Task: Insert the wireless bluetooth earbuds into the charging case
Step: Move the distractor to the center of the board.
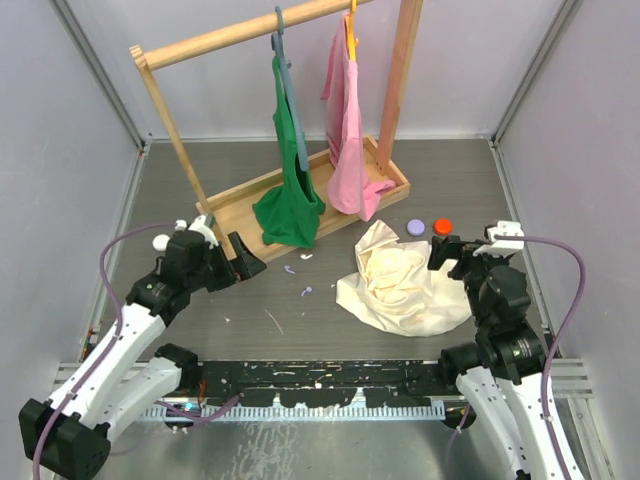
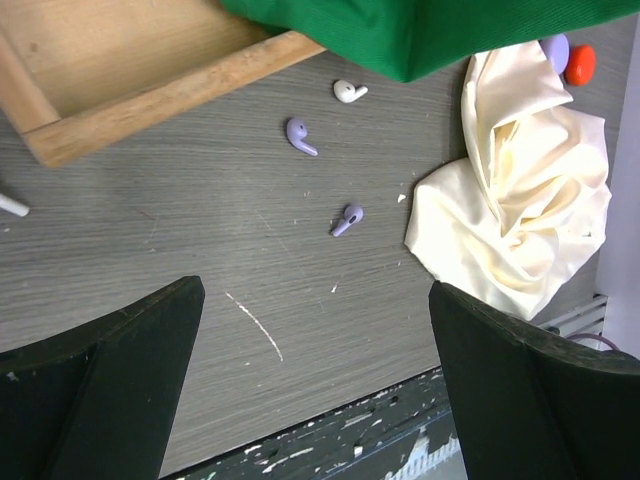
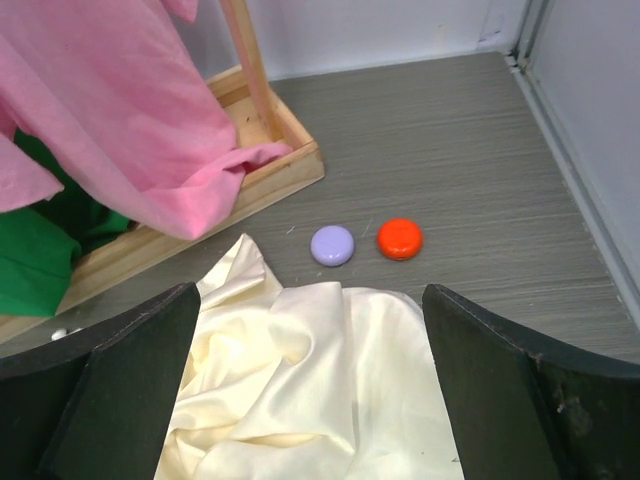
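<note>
L gripper (image 2: 315, 290) hangs w/ jaws spread wide, nothing held. Nearer earbud (image 2: 347, 218) lies on the table (image 2: 200, 220) just ahead, slightly right of centre, stem slanting diag. across the jaw line. Second earbud (image 2: 300, 135) sits further on, near the wooden rack base (image 2: 170, 95). R gripper (image 3: 310, 290), also wide open, is well apart over the cream cloth (image 3: 300, 400), so L arm is nearer. Nothing blocks; white piece (image 2: 348, 92) lies beyond.
</note>
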